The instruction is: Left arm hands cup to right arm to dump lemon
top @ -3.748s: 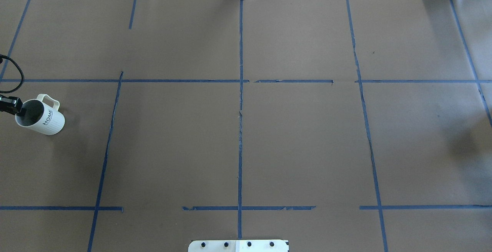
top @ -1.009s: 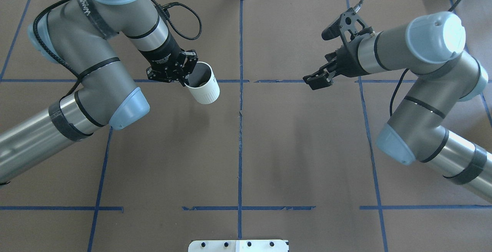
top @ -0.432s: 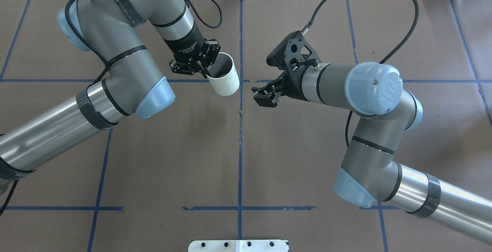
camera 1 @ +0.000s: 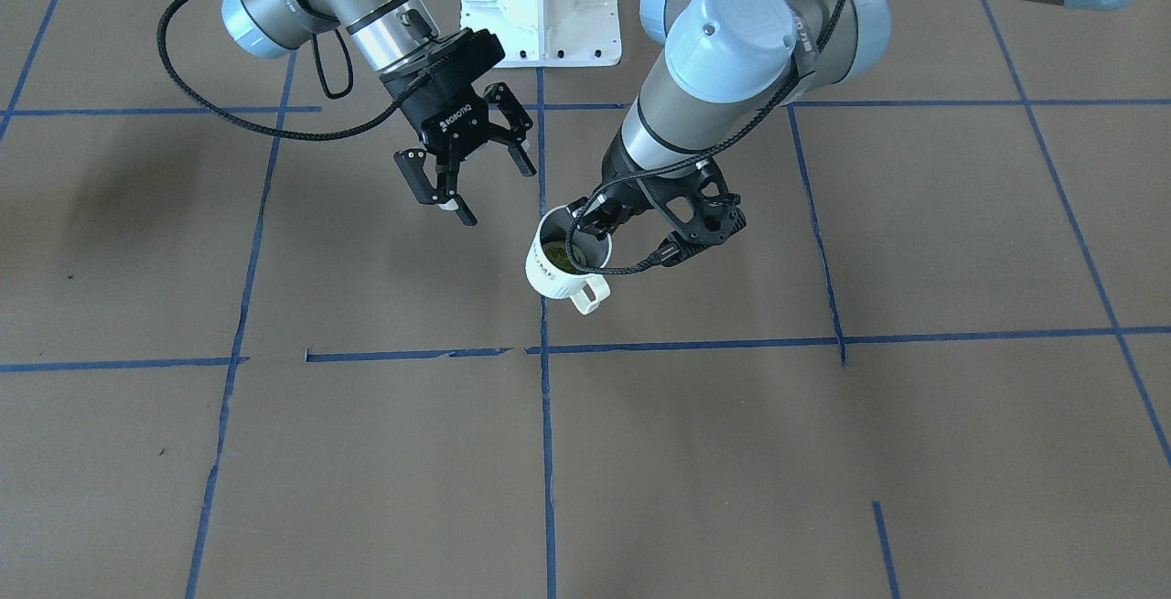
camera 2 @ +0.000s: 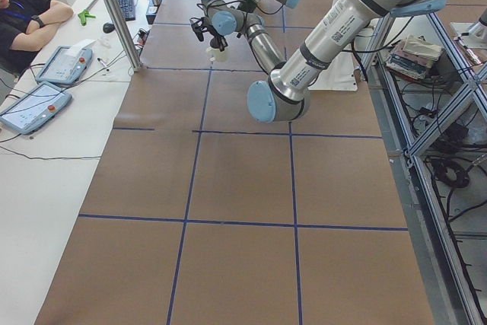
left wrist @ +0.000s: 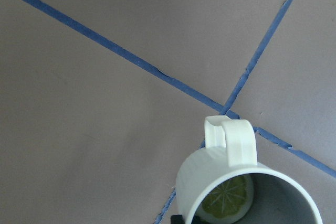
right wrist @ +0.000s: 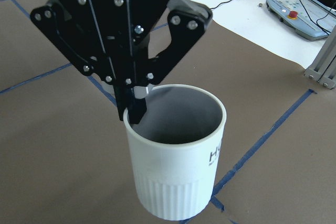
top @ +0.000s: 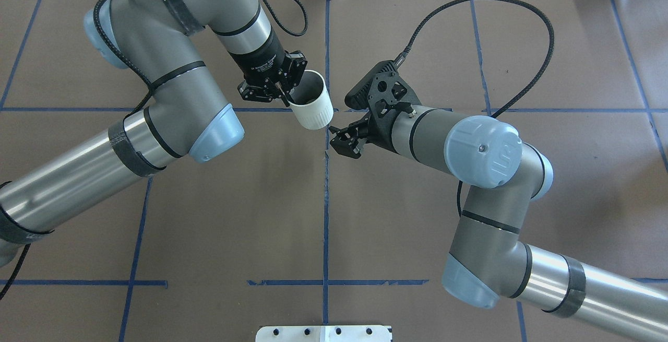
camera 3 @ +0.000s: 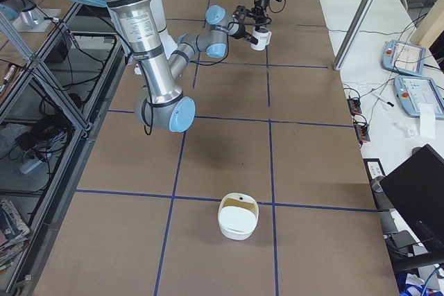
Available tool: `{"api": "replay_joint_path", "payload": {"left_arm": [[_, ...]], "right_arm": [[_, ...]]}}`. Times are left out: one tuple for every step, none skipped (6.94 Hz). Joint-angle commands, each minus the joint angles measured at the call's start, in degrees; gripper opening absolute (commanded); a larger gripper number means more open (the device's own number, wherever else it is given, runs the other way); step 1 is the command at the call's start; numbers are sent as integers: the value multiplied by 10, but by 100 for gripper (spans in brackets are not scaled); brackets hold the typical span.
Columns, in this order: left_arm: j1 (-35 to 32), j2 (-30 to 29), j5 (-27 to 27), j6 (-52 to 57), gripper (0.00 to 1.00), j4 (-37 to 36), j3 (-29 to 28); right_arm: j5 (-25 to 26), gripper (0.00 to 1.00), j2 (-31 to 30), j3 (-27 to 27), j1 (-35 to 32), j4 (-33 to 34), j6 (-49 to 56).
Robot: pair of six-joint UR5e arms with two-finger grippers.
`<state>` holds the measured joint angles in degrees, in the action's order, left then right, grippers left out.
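The white cup (top: 314, 115) hangs above the table near the centre tape line. My left gripper (top: 285, 99) is shut on its rim, one finger inside, as the right wrist view shows (right wrist: 135, 109). The cup (camera 1: 552, 276) carries dark lettering and its cream handle points away from the robot. The yellow-green lemon (left wrist: 229, 201) lies in the bottom of the cup (left wrist: 210, 174); it also shows in the front-facing view (camera 1: 565, 257). My right gripper (camera 1: 494, 189) is open and empty, a short way from the cup on the robot's side. In the overhead view the right gripper (top: 340, 141) is just right of the cup.
The brown table cover (top: 417, 216) is marked with blue tape lines. A white lidded container (camera 3: 237, 216) stands near the table's end on the robot's right. The operators' desk with teach pendants (camera 2: 53, 66) and a seated person (camera 2: 23, 13) runs along the far side.
The left arm has carried the cup from the table's left edge to the centre line. The right arm has swung left, and its open gripper has come close beside the cup.
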<state>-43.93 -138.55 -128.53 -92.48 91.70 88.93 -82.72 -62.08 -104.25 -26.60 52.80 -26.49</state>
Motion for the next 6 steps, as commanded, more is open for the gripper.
{"api": "replay_joint_path", "payload": {"left_arm": [[2,-5,-5,-21,0,1,6],[2,-6,-30,-26,0,1,18],[2,-7,-43,-31,0,1,26],[4,-7,-49,-31,0,0,33],[8,-7,-52,-37,0,1,38],[13,-8,-52,-43,0,1,44]], "right_arm": [[9,100,0,-1,6,-1,0],[9,100,0,-1,6,-1,0],[9,100,0,0,7,-1,0],[9,100,0,0,7,-1,0],[9,100,0,0,8,-1,0],[9,100,0,0,8,-1,0]]}}
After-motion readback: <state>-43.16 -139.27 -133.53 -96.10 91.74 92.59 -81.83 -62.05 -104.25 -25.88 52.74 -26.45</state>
